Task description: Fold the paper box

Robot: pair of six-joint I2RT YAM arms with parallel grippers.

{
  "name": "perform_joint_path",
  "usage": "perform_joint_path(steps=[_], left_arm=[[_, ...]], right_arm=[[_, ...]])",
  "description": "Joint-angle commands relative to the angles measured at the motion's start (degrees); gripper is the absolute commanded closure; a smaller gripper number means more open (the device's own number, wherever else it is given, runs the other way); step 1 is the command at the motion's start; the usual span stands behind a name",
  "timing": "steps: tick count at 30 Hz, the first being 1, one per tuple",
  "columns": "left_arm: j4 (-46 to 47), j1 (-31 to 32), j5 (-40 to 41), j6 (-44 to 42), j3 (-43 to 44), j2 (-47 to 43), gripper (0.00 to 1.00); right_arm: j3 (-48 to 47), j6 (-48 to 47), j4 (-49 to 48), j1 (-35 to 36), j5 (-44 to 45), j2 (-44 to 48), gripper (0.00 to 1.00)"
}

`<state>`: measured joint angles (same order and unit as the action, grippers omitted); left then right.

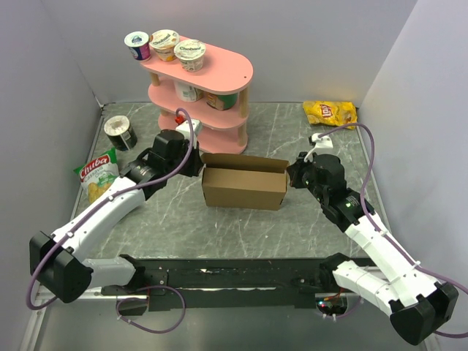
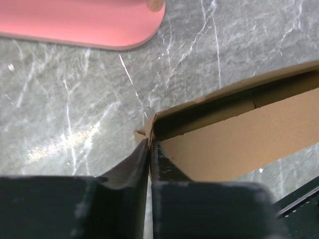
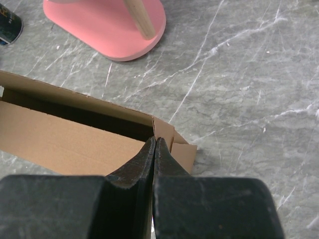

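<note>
The box (image 1: pixel 243 189) stands in the middle of the table (image 1: pixel 183 219), my left gripper (image 2: pixel 150 147) pinches its left end wall, and my right gripper (image 3: pixel 155 144) is fully closed at the right corner, so I fear an uneven pull tears a flap.

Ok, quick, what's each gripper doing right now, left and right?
Left gripper: fingers closed, pinching the left end of the plain brown cardboard box.
Right gripper: fingers closed, pinching the box's right end.
</note>
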<state>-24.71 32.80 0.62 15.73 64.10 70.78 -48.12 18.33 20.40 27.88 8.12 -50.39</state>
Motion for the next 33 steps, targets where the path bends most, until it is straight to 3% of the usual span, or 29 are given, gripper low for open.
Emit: perform_joint_path(steps=[1,8,17,24,33], left_arm=[[0.11,-0.19,-0.8,2.46,2.35,1.55,0.99],[-0.34,-0.1,-2.81,12.91,3.76,3.13,0.99],[1.5,-0.01,-4.14,17.58,1.38,3.13,0.99],[1.59,0.07,-5.46,17.76,1.03,3.4,0.99],[4.93,0.6,-0.97,14.95,-7.84,0.41,0.99]], right_arm=[[0.74,-0.66,6.14,0.42,-1.97,-1.64,1.0],[0.92,-0.49,6.23,0.42,-1.79,-1.82,1.0],[1.1,-0.75,6.14,0.69,-1.44,-2.25,1.0],[1.27,-0.4,5.7,1.04,-1.44,-2.34,1.0],[1.45,-0.57,6.14,1.3,-0.91,-1.47,1.0]])
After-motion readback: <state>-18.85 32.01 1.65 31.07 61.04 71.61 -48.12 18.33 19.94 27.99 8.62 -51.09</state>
